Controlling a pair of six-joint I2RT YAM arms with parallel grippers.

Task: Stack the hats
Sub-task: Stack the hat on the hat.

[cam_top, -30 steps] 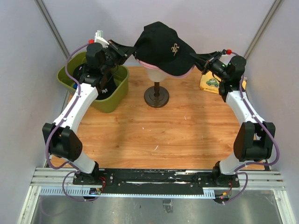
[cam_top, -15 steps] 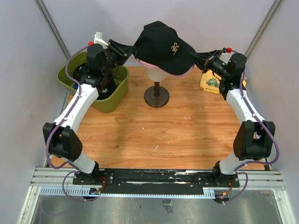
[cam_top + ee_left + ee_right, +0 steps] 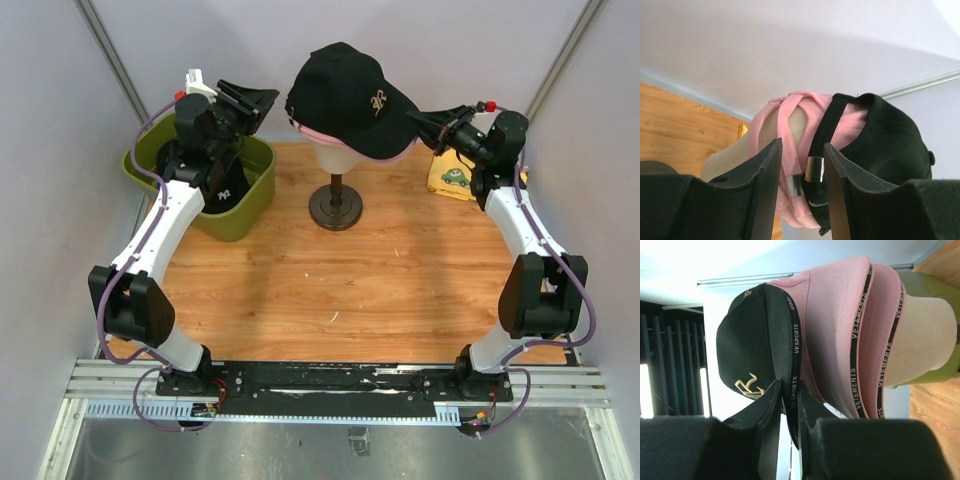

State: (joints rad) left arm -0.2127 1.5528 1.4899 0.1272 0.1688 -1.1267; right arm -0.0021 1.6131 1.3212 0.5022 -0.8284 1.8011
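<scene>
Right pincer [image 3: 418, 119] is clamped on the black cap [image 3: 348, 98] at its 3 o'clock edge. Left pincer [image 3: 262, 97], jaws apart and empty, hangs at its 9 o'clock. It sits over a pink cap [image 3: 840, 335] on the mannequin head [image 3: 335, 158], at 12 o'clock on the table [image 3: 350, 290].

Left gripper [image 3: 262, 97] has let go of the rear of the black cap [image 3: 350, 95] and withdrawn to the left. Its fingers [image 3: 767, 170] are now parted, with a clear gap between them and the cap's back edge.
</scene>
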